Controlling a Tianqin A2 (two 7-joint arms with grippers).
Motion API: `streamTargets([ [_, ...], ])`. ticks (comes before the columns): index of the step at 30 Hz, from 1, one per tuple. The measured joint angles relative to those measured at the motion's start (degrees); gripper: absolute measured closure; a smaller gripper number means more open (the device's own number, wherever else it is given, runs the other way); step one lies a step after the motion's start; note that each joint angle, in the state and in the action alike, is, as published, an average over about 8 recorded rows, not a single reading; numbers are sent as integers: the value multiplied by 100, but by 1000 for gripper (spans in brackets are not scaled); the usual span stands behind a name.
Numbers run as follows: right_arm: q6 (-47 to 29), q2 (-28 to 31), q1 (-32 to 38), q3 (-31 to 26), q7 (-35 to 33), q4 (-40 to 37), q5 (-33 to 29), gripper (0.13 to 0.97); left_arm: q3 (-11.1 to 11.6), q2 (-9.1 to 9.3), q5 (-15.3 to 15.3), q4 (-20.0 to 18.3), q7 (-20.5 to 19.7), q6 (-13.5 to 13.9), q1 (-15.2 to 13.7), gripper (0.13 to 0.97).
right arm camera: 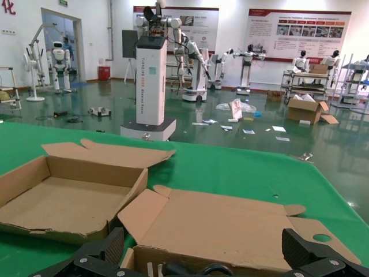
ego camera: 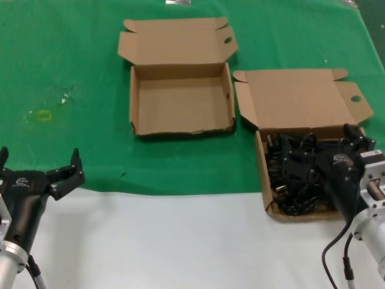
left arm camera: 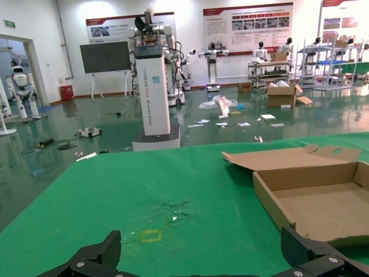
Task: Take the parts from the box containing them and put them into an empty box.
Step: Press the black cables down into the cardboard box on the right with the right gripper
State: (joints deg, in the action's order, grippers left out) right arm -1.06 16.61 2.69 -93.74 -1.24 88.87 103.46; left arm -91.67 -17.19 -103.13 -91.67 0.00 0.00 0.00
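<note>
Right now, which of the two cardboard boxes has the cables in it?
The box nearer the robot's right, under the right gripper; black cords fill it. The other box is bare.

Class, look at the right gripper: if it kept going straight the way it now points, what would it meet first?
Most likely the open lid of the near box; the right gripper, fingers open, hangs over the power cords. Depth is unclear.

The head view looks forward and down from above the near edge of the green cloth (ego camera: 72, 66), taking in both boxes. The left wrist view sits low at the near left, facing far across the cloth toward the hall, catching the empty box (left arm camera: 323, 202). The right wrist view sits low at the near right, close over the box containing them (right arm camera: 230, 231); it shares the empty box (right arm camera: 63, 199) with the left
</note>
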Motion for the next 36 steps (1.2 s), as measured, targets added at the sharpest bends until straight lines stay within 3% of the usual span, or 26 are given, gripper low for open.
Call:
streamTargets([
  [29,0,0,0,0,0,0,0,129,0,0,0,0,0,0,0,132],
  [36,-33,40,16,-28,3,-18,-1,129,0,0,0,0,0,0,0,169],
])
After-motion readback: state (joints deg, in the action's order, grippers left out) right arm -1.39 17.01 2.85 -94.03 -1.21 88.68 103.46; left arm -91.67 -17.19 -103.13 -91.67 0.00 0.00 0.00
